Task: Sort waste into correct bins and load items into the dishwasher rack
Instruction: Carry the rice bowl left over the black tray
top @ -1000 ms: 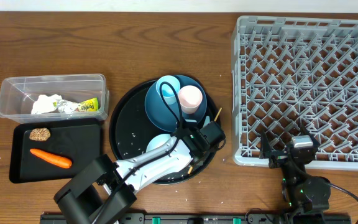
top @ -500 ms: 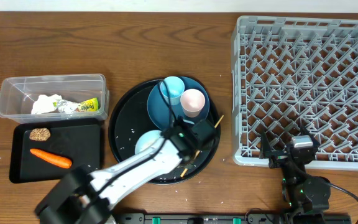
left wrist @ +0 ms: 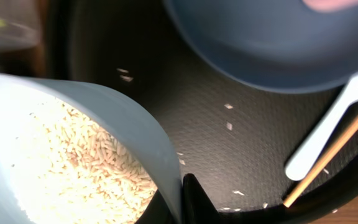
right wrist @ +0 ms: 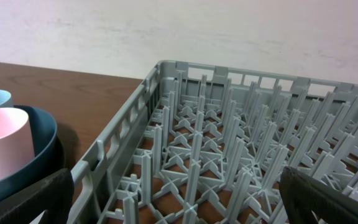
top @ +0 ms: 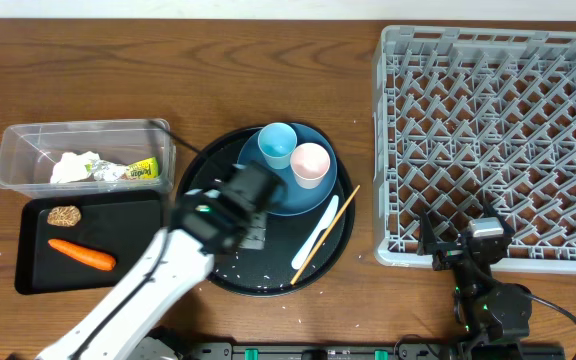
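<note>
My left gripper (left wrist: 180,188) is shut on the rim of the white bowl (left wrist: 123,124), which is full of rice (left wrist: 61,162) and hangs over the round black tray (left wrist: 166,87). Seen from overhead, the left gripper (top: 252,192) and arm hide the bowl. The dark blue plate (top: 308,198) carries the light blue cup (top: 277,145) and pink cup (top: 310,164). The white utensil (top: 315,232) and chopstick (top: 346,204) lie on the tray's right side. My right gripper (right wrist: 179,199) stands open at the front edge of the grey dishwasher rack (top: 498,140).
At the left, the clear tub (top: 28,150) holds crumpled paper (top: 73,167) and a yellow-green wrapper (top: 138,170). The shallow black tray (top: 138,230) below it holds the carrot (top: 81,255) and a brown piece (top: 64,215). Loose rice grains (left wrist: 229,124) dot the round tray.
My left arm has swung left across the round tray with the bowl in its grip, uncovering the utensil and chopstick. The right arm has not moved.
</note>
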